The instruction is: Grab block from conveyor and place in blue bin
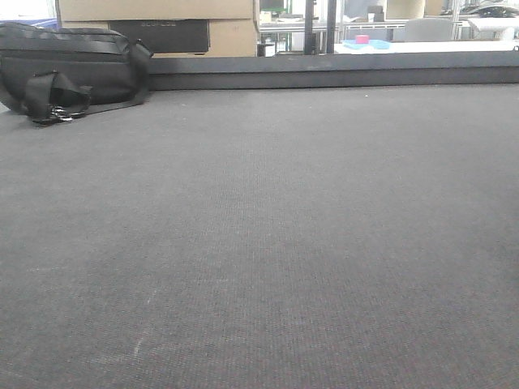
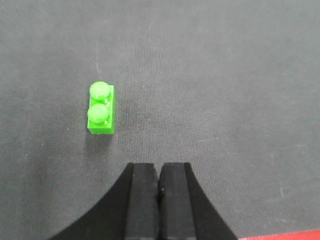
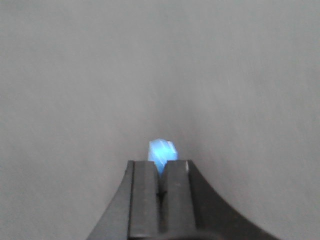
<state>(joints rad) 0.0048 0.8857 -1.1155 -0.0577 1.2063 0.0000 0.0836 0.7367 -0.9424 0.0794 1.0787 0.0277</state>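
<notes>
- Apparently bound for the bin, a blue block (image 3: 161, 152) is lying just beyond the tips of the closed, empty right fingers.
- Left fingers (image 2: 142, 195) are sitting clenched, empty, with a green block (image 2: 101, 109) lying ahead-left.

The green block (image 2: 101, 109) lies studs-up on the grey woven conveyor (image 2: 225, 90); the blue block (image 3: 161, 151) lies just ahead of the right gripper (image 3: 160, 165).

Workshop or lab setting — industrial in character. Grounds: a wide dark grey woven conveyor (image 1: 259, 243) with a low black rail (image 1: 324, 79) at its far edge; stacked cardboard boxes (image 1: 233, 36) behind it; a black bag (image 1: 65, 65) lying on the belt; a white surface (image 1: 454, 47) beyond.
</notes>
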